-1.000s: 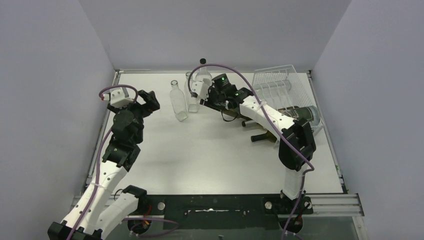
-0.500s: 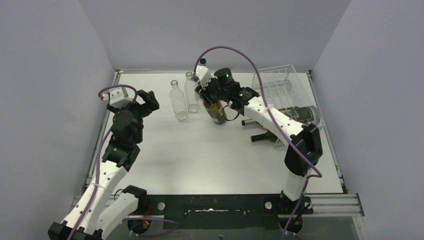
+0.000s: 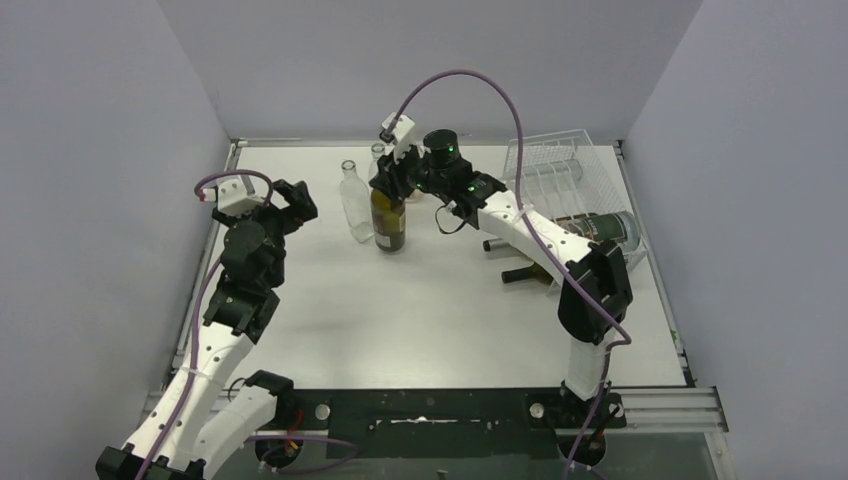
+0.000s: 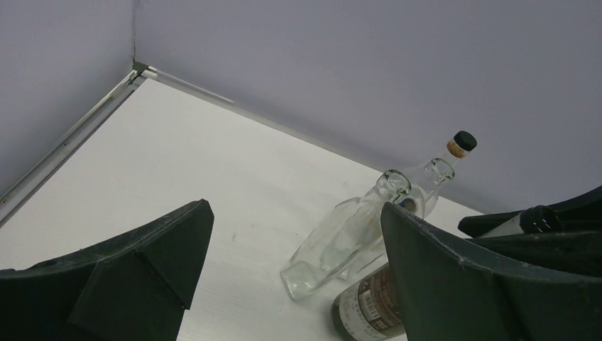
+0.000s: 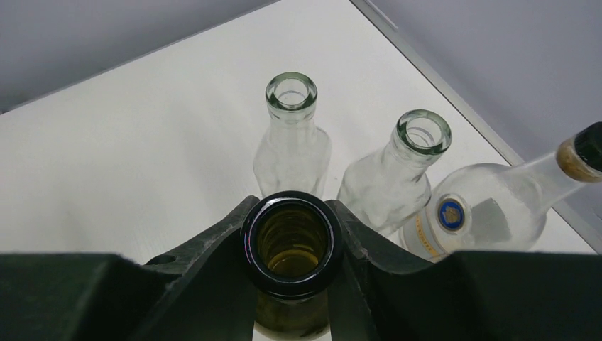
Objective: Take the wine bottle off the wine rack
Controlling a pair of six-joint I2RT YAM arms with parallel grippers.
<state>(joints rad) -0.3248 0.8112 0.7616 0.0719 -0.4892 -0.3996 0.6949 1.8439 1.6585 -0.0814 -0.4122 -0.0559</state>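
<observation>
Your right hand (image 3: 392, 183) is clenched on the neck of the wine bottle (image 3: 389, 225), with the fingers (image 5: 213, 250) on either side just under the lip. The wine bottle is off the rack (image 3: 575, 170). It stands upright at the far middle of the worktop (image 3: 440, 310), base apparently down on it, well apart from the rack. It's just beside two open clear bottles (image 5: 292, 145), with a corked bottle (image 5: 497, 206) next to those. Dark bottles (image 3: 600, 228) lie on their sides by the rack's near end. Your left hand (image 3: 287, 200) is released, jaws wide, nothing in it, hovering far left, apart from the bottles.
</observation>
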